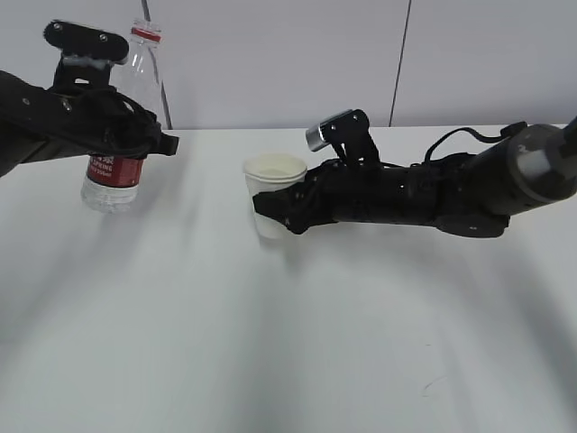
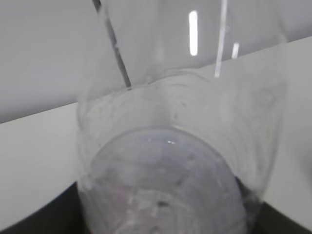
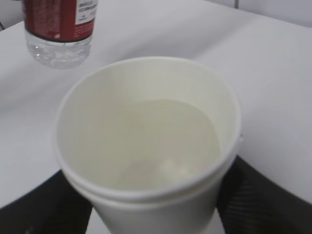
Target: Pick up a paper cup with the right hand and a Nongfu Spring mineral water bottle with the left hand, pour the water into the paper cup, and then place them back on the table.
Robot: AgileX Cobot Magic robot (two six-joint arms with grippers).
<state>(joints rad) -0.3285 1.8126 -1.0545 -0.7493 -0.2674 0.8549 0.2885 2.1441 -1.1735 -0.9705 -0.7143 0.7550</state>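
The left hand (image 1: pixel 135 135), jaws clenched on the upright Nongfu Spring mineral water bottle (image 1: pixel 122 117), stands well apart from the paper cup (image 1: pixel 273 194), grasped by the right hand (image 1: pixel 279 209) mid-surface (image 1: pixel 297 343).

The white paper cup (image 1: pixel 274 194) is held upright above the table's middle with liquid inside, while the clear, red-labelled Nongfu Spring mineral water bottle (image 1: pixel 122 162) stands upright at far left.

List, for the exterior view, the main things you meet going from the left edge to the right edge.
Left hand → Nongfu Spring mineral water bottle, held in its claw → paper cup → right hand, its claw round the cup. All are above the white table.
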